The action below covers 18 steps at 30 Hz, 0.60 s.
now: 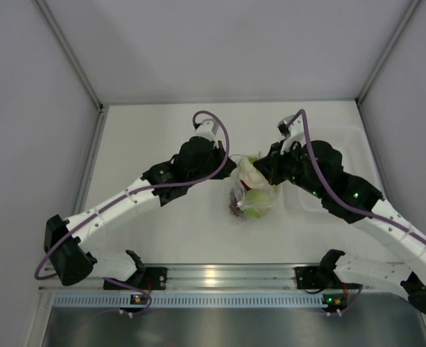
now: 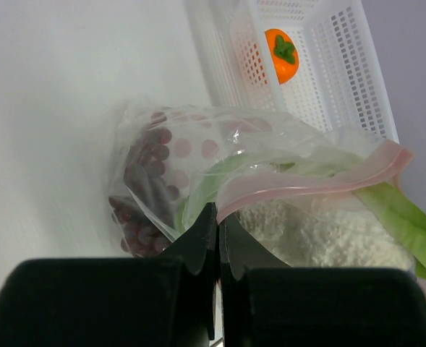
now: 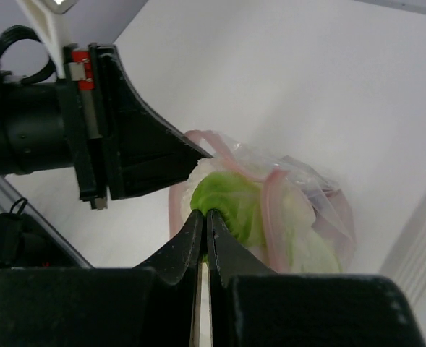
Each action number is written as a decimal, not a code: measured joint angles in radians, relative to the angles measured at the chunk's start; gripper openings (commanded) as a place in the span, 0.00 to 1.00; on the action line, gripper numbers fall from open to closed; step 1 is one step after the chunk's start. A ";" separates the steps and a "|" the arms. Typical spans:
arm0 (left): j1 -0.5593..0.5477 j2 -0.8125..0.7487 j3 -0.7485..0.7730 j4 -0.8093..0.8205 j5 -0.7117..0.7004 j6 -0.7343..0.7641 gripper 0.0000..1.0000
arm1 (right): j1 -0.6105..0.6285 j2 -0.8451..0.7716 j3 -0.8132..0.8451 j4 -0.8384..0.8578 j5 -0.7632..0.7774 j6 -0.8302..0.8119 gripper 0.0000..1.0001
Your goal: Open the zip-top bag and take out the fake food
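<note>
Left gripper (image 2: 217,213) fills the bottom of its own wrist view. We see the black fingers pressed together, pinching the clear film of the zip-top bag (image 2: 198,137) right where the pink zip strip (image 2: 307,189) starts. Right gripper (image 3: 204,215) looks the same: fingers together on the green leaf sticking out of the bag. The bag mouth gapes.

We have the bag on the table (image 1: 162,224) about mid-surface, between the two wrists. From above, the left gripper is at the bag's 11 o'clock and the right at 1 o'clock, and their black bodies cover most of the mouth.

Inside the bag:
- dark grape bunch (image 2: 144,184) against the film
- white and pale green leafy vegetable (image 2: 321,235) poking out toward 12 o'clock
- green round piece (image 1: 257,202) lower down

Orange fruit (image 2: 280,55) with a green top lies in the perforated white basket (image 2: 343,79).

The basket is just beside the bag at its 3 o'clock, and the right arm crosses over part of it. Purple cables (image 1: 227,137) loop off both wrists. The table is plain white, with pale grey walls (image 1: 234,43) on three sides. An aluminium rail (image 1: 213,275) with the arm bases runs along the 6 o'clock edge.
</note>
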 measured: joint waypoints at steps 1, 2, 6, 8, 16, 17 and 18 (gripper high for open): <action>0.000 0.000 0.000 0.000 -0.003 -0.002 0.00 | 0.000 0.000 0.000 0.009 -0.027 0.000 0.00; 0.001 0.000 0.000 0.000 -0.005 -0.003 0.00 | 0.000 0.000 0.000 0.016 -0.056 -0.001 0.00; 0.002 0.000 0.000 0.000 -0.007 -0.004 0.00 | 0.000 0.002 0.001 0.048 -0.169 -0.005 0.00; 0.002 0.000 0.000 0.000 -0.007 -0.004 0.00 | 0.000 0.002 0.001 0.059 -0.191 -0.005 0.00; 0.002 0.000 -0.002 0.002 -0.009 -0.011 0.00 | 0.000 -0.016 0.000 0.069 -0.170 -0.005 0.00; 0.002 0.000 -0.003 0.002 -0.011 -0.012 0.00 | 0.000 -0.025 0.000 0.074 -0.153 -0.005 0.00; 0.001 0.000 -0.005 0.003 -0.012 -0.013 0.00 | 0.000 -0.037 -0.003 0.081 -0.137 -0.005 0.00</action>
